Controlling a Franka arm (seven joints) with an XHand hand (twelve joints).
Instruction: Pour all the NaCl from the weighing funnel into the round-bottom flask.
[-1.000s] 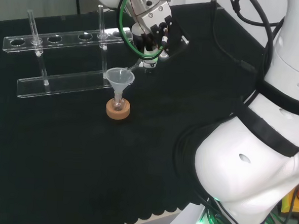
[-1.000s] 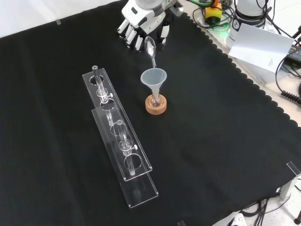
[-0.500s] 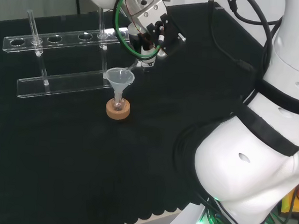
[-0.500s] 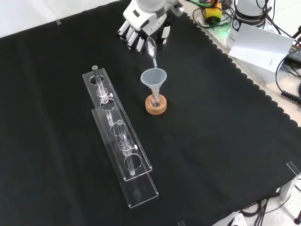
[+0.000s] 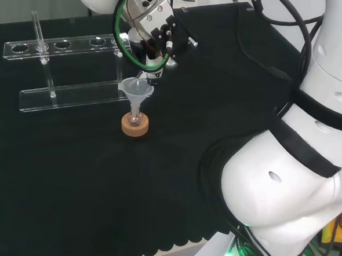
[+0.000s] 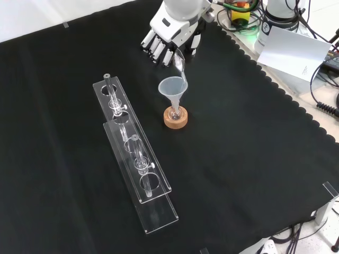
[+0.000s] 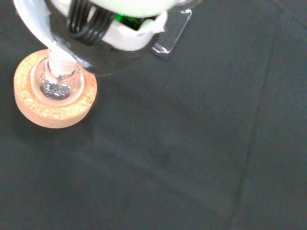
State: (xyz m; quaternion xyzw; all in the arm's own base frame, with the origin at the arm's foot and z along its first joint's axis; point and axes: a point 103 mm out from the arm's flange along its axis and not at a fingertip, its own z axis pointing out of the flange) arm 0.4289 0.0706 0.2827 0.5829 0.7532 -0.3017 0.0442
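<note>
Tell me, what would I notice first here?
Probably the hand at the top of the front view, tipping a small glass scoop over a funnel. The funnel sits in a little flask on a cork ring. Left of them lies a long clear rack.

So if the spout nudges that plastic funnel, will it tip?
Probably easily: the funnel looks light and top-heavy, wide above a thin stem. The small flask merely sits in a cork ring, so it may rock. The weighing funnel looks fragile.
</note>
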